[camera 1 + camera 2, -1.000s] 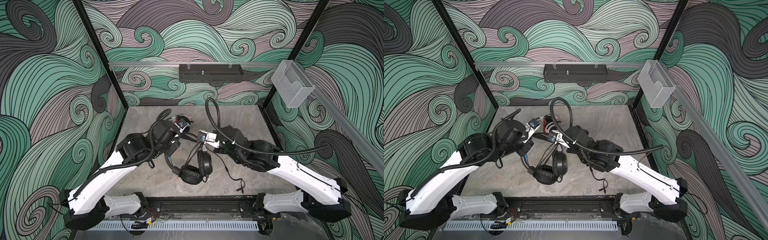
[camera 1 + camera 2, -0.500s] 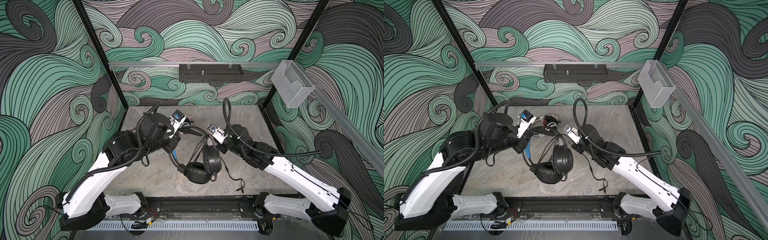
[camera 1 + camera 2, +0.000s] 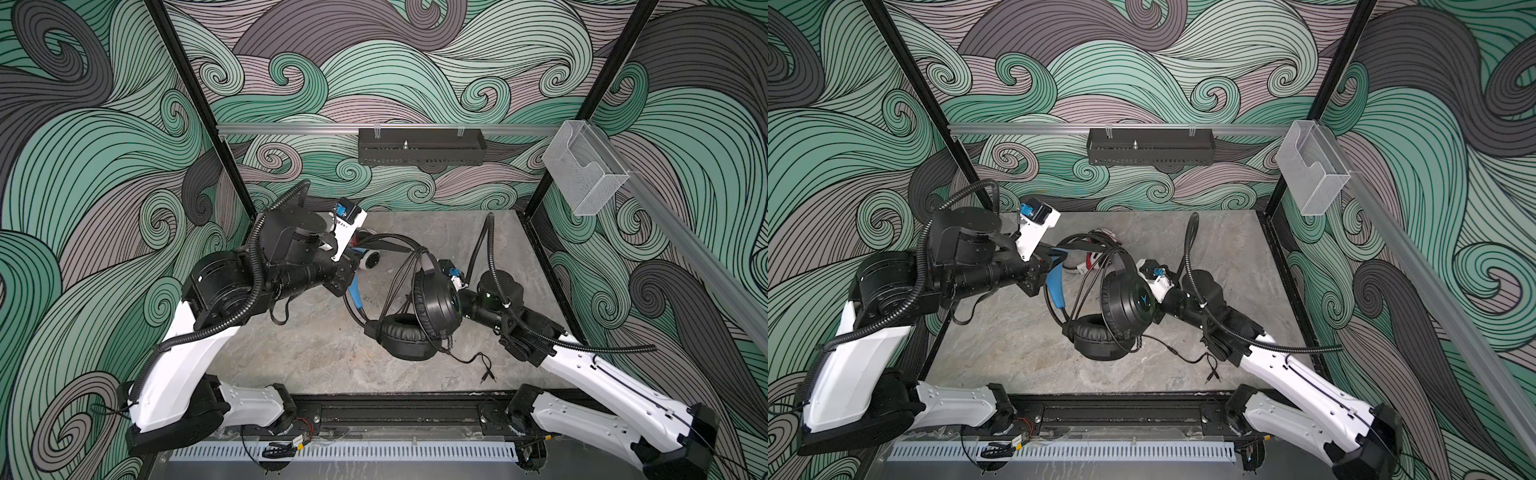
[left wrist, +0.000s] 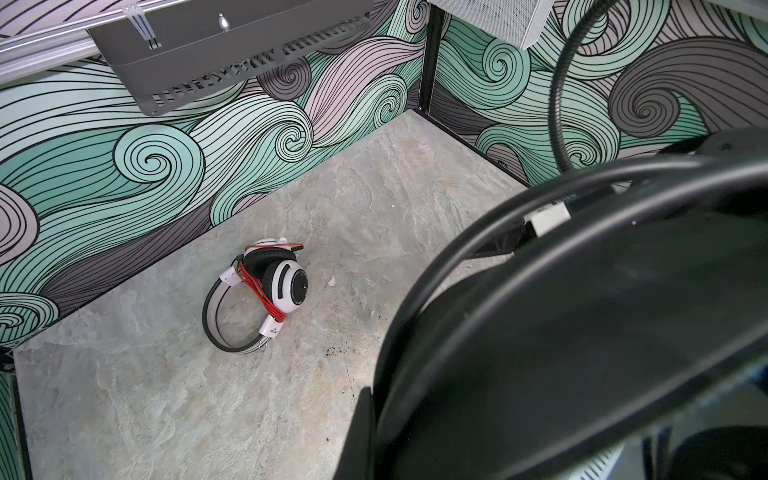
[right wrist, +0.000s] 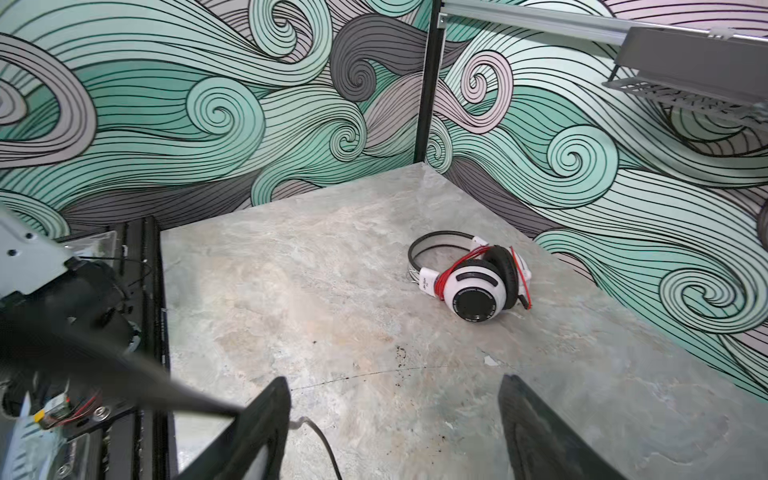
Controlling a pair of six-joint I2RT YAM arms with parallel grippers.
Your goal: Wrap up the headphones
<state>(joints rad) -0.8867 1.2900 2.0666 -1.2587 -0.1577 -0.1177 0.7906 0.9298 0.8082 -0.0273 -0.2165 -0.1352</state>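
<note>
A grey, stone-look table (image 3: 291, 357) is boxed in by walls patterned with green, mauve and grey waves, with black frame posts at the back corners. The front-left area and the back-right corner of the table are bare and leave room to move, while the middle is crowded. The white headset (image 4: 272, 286) lies on its side near the back wall, apart from both arms, with its thin red cord (image 4: 254, 286) wound around cup and band. The black headset (image 3: 436, 305) hangs in the air above the centre of the table in both top views. One padded cup hangs clear of the surface, the other stands upright above it, and the headband (image 3: 390, 237) arches up towards the left. The left arm reaches in from the front left with its elbow raised and forearm roughly level. The left gripper (image 3: 1054, 257) is closed and appears to pinch the headband, though the contact is partly hidden. The right arm stretches low from the front right. The right gripper (image 5: 395, 379) sits behind the upright cup with its jaws spread wide and only bare table between them. Loops of black cord (image 3: 398, 286) hang across the black headset, and the free end with its plugs trails on the table near the right arm. The ear pads look soft and matte, and the cup shells look smooth and glossy.
</note>
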